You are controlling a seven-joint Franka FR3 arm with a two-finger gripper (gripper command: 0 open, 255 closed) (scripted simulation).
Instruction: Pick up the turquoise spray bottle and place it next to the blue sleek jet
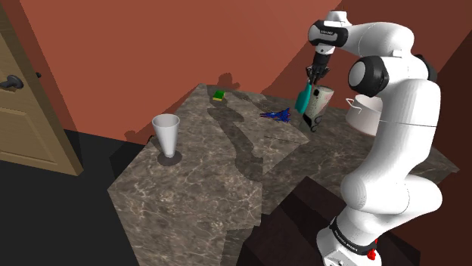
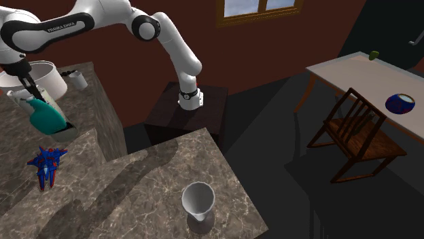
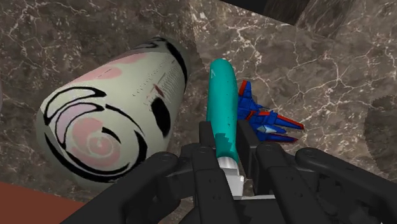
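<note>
One turquoise spray bottle [image 3: 222, 95] is clamped at its neck by the tool [image 3: 226, 143] and held tilted, just beside one cream canister [image 3: 108, 114] marked with pink and black swirls, whose fine print cannot be read. One blue and red jet [image 3: 264, 118] is laid on the tabletop [image 1: 197, 181] near the bottle. "FRANKA EMIKA" is printed on the arm [image 2: 68, 27]. One pale cup [image 1: 166, 134] is stood well apart.
</note>
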